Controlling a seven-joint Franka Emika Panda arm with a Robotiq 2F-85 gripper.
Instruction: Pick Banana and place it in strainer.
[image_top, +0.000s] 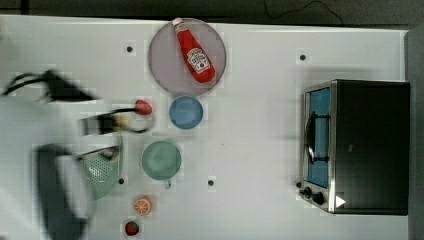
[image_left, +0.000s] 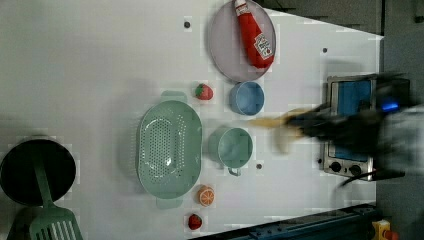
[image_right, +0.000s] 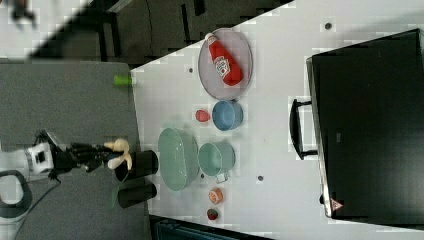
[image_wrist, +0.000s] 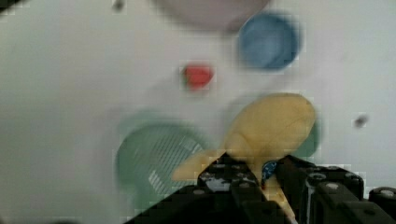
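Observation:
My gripper is shut on the pale yellow banana and holds it in the air. Its ragged end sticks out past the black fingers. In the wrist view the mint-green strainer lies below, beside the fruit. The top view shows the gripper and banana just above the strainer, which my arm partly covers. In the left view the strainer sits whole on the white table, and the banana is a yellow blur. In the right view the banana hangs at the gripper.
A green cup and a blue bowl stand close to the strainer. A strawberry, an orange slice and a second strawberry lie nearby. A ketchup bottle rests on a plate. A toaster oven stands on the top view's right.

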